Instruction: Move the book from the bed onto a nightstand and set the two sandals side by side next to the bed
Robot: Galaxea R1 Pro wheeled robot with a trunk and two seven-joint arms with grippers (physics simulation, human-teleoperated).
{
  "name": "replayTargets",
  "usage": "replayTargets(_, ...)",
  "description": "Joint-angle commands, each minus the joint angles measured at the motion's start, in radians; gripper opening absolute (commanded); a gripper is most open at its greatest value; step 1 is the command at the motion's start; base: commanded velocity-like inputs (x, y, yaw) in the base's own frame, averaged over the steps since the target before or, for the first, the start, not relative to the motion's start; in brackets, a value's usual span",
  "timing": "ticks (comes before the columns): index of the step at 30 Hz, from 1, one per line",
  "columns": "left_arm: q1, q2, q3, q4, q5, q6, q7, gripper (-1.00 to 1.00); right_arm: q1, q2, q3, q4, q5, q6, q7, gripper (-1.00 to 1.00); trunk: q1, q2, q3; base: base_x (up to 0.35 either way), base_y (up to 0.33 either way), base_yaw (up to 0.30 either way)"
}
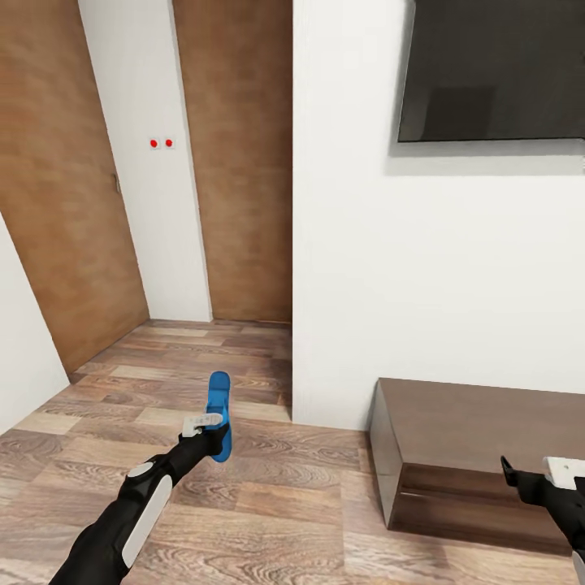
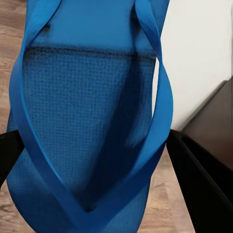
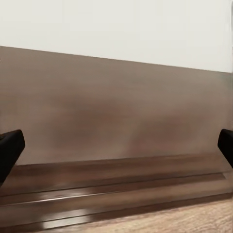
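One bright blue sandal (image 1: 219,406) hangs above the wood floor, and my left gripper (image 1: 213,435) is shut on it. In the left wrist view the sandal (image 2: 87,121) shows its footbed and thong straps, held in my left gripper (image 2: 97,189) with a black finger on each side. My right gripper (image 1: 530,478) hovers low at the right, over the front of a long dark brown dresser. In its wrist view my right gripper (image 3: 116,148) is open with nothing between its fingers. The other sandal, the book, the bed and the nightstand are out of view.
The long dark brown dresser (image 1: 471,422) stands against a white wall under a black wall-mounted screen (image 1: 496,69). A white wall corner (image 1: 294,325) juts out ahead. Beyond it a short passage ends at brown wooden doors (image 1: 240,162). Wood-plank floor (image 1: 268,504) lies open in front.
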State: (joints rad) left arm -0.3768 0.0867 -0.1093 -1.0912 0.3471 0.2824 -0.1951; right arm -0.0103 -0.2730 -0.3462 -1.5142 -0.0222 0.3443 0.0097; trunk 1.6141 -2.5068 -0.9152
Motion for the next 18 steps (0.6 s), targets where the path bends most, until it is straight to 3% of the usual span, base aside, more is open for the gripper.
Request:
replayTargets(1, 0.000, 0.001, -0.001, -0.001, 0.009, 0.006, 0.001, -1.00, 0.000, 0.000, 0.000, -0.001, -0.002, 0.005, 0.001, 1.00, -0.001, 0.000, 0.003, 0.000, 0.000, 0.000)
replayTargets(18, -0.001, 0.001, -0.001, -0.001, 0.009, 0.006, 0.001, -1.00, -0.001, 0.000, 0.000, -0.001, -0.002, 0.005, 0.001, 1.00, -0.008, 0.004, 0.069, 0.000, 0.000, 0.000)
